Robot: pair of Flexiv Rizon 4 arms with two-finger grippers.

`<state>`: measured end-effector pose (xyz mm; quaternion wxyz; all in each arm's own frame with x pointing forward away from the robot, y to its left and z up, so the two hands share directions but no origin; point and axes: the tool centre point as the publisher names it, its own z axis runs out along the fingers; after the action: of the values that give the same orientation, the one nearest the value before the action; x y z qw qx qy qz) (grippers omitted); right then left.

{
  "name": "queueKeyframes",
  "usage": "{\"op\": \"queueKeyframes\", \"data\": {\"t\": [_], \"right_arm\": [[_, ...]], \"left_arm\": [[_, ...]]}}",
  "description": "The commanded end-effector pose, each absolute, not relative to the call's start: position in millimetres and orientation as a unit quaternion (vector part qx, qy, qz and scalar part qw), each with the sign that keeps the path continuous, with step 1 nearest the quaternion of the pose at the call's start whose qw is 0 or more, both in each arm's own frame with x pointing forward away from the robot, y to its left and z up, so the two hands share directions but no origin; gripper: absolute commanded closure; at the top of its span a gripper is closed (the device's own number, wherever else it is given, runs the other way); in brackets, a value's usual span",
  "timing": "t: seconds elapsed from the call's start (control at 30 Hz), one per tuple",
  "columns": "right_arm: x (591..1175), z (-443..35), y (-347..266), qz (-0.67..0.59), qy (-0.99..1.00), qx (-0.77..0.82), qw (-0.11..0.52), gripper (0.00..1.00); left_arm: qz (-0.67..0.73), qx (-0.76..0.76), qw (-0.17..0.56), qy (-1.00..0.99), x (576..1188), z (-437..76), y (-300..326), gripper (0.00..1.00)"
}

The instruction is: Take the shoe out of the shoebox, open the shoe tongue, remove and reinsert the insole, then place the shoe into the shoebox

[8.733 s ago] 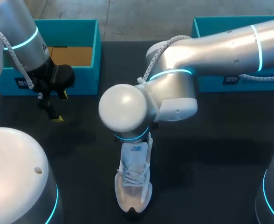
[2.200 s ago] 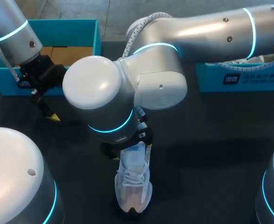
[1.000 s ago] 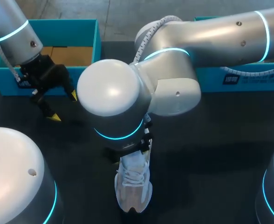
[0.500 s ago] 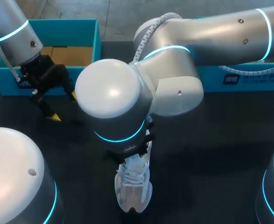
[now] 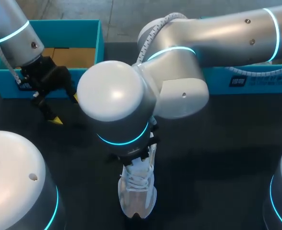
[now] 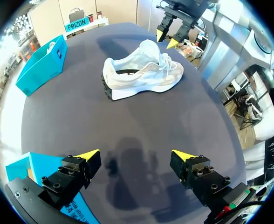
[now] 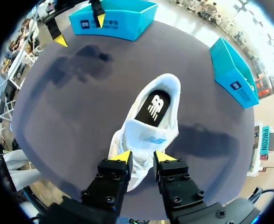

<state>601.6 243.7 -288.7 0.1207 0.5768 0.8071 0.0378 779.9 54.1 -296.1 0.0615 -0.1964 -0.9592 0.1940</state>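
Note:
A white shoe lies on the dark table, toe toward the front edge, its tongue raised and a dark insole showing inside. My right gripper hangs just above the laces with its yellow tips close together and nothing held between them. From the left wrist view that right gripper stands clear above the shoe. In the head view my right arm's wrist hides it. My left gripper is wide open over bare table beside the left shoebox, well apart from the shoe.
Two teal shoeboxes stand along the far edge: the left one with a brown bottom, and the right one under my right arm. My right arm spans the middle of the table. Large white arm bases fill the front corners.
The right gripper's fingers have drawn closer together above the shoe, and its wrist has shifted slightly. The left arm and the shoe have stayed where they were.

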Motion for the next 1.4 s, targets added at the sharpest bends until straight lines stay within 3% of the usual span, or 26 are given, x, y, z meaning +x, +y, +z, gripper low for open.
{"op": "queueKeyframes", "data": {"t": [0.03, 0.43, 0.77, 1.03, 1.4], "right_arm": [[604.6, -298.3, 243.2, 0.080, 0.546, 0.828, 0.097, 0.77], [632.1, -320.5, 232.2, 0.081, 0.546, 0.831, 0.073, 0.89], [643.9, -336.4, 227.5, 0.078, 0.546, 0.833, 0.052, 0.91], [653.8, -351.1, 229.4, 0.075, 0.554, 0.829, 0.028, 0.90], [628.9, -327.4, 242.2, 0.085, 0.559, 0.824, 0.048, 0.81]], "left_arm": [[0.193, -0.196, 0.061, -0.959, 779.3, -296.1, 54.1, 0.00], [0.193, -0.196, 0.061, -0.959, 779.3, -296.1, 54.1, 0.00], [0.193, -0.196, 0.061, -0.959, 779.3, -296.1, 54.1, 0.00], [0.193, -0.196, 0.061, -0.959, 779.3, -296.1, 54.1, 0.00], [0.193, -0.196, 0.061, -0.959, 779.3, -296.1, 54.1, 0.00]]}}
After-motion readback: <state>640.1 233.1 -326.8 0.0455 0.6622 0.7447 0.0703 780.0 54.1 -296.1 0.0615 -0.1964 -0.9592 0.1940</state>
